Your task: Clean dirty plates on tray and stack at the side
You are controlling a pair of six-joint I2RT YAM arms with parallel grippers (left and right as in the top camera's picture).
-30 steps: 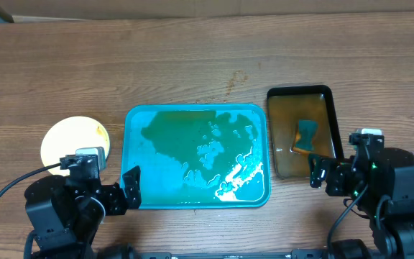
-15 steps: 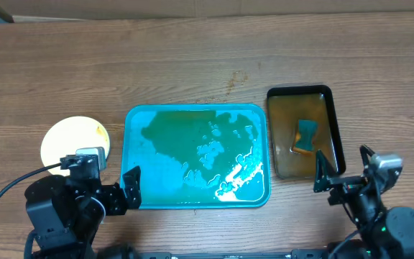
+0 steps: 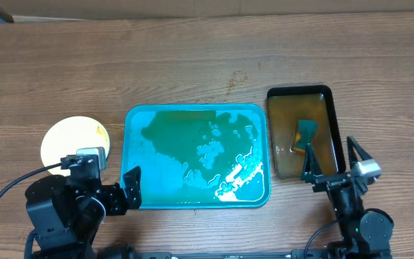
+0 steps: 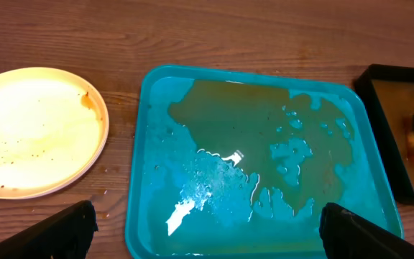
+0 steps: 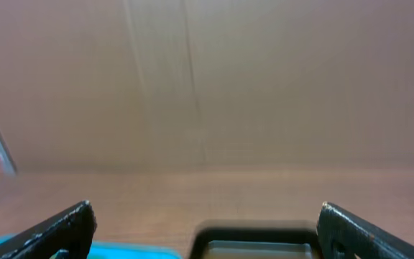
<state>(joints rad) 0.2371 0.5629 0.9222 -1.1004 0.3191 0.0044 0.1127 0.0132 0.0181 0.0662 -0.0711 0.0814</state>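
- One plate sits on the table (image 4: 264,29) at 9 o'clock of the tray (image 4: 162,93), with a brown smear (image 4: 86,101) at 1 o'clock on the only one I can see
- Tray holds just foamy water (image 4: 214,194)
- Left gripper (image 4: 207,212) and right gripper (image 5: 205,210) both spread wide, empty
- I'd fetch the sponge (image 3: 306,133) at 3 o'clock and wipe gently

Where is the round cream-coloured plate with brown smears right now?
In the overhead view, the round cream-coloured plate lies on the wooden table, left of the large turquoise plastic tray, not on it.
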